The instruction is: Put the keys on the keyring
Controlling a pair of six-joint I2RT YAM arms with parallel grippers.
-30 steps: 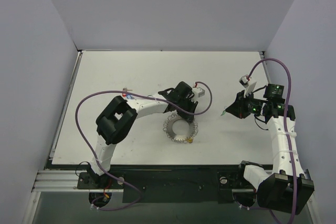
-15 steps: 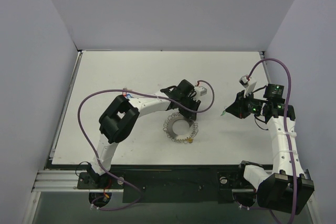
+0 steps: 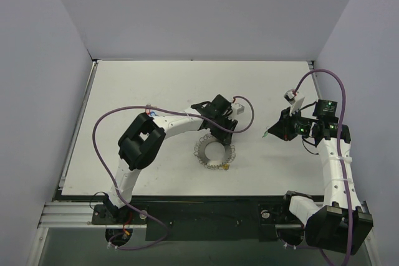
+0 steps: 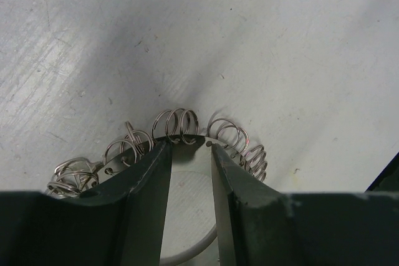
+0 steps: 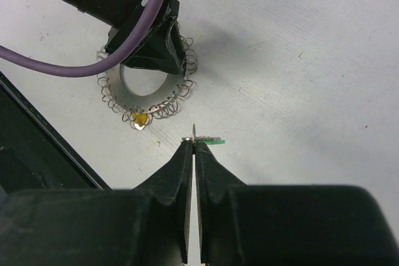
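Keyring [image 4: 181, 126] rim sits between L gripper [image 4: 188, 144] jaws, part-open, gripping nothing. R gripper [image 5: 194, 144] pinched on green key [image 5: 212, 142]. Judged next: carry over, thread on.

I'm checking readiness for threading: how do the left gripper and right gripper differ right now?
The left gripper has its fingers apart, holding nothing; the right gripper is shut on a green-tagged key. The left gripper sits at the rim of the keyring; the right gripper is off to one side, clear of it. Both have dark fingers.
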